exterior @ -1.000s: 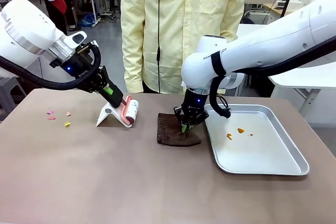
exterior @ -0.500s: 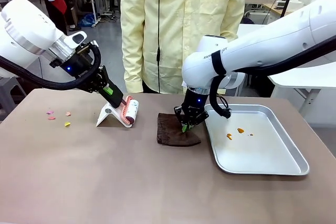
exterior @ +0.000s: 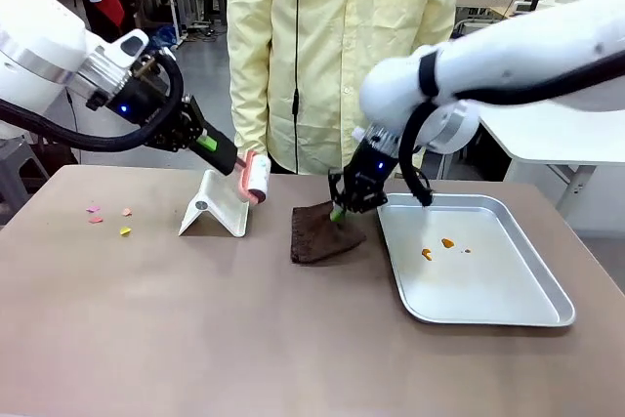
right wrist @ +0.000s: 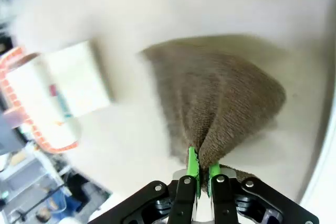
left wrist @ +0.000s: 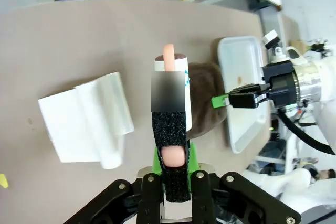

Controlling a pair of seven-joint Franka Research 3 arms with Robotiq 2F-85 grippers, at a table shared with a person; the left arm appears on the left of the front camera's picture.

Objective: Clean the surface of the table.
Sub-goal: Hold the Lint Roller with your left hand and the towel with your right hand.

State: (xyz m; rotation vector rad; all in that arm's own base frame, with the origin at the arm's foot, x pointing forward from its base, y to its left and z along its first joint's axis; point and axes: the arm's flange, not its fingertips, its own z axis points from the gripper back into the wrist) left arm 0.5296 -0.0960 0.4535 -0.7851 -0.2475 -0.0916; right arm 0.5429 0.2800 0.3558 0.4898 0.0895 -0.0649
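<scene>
Front view: left gripper [exterior: 227, 158] clamped on lint roller [exterior: 258, 179], clear of its stand [exterior: 217, 210]. Right gripper [exterior: 339, 210] pinches brown cloth [exterior: 322, 236] lying on the table [exterior: 293, 339].
Left wrist view: roller held above the tabletop.
Right wrist view: jaws closed on a cloth fold.
Judgement: tool pick-up stage. Next, the roller must reach the paper scraps [exterior: 109, 217] at the table's left.

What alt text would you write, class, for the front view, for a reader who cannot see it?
Two white robot arms work over a brown table: the left claw holds a lint roller above its white stand, the right claw pinches a brown cloth beside a silver tray.
</scene>
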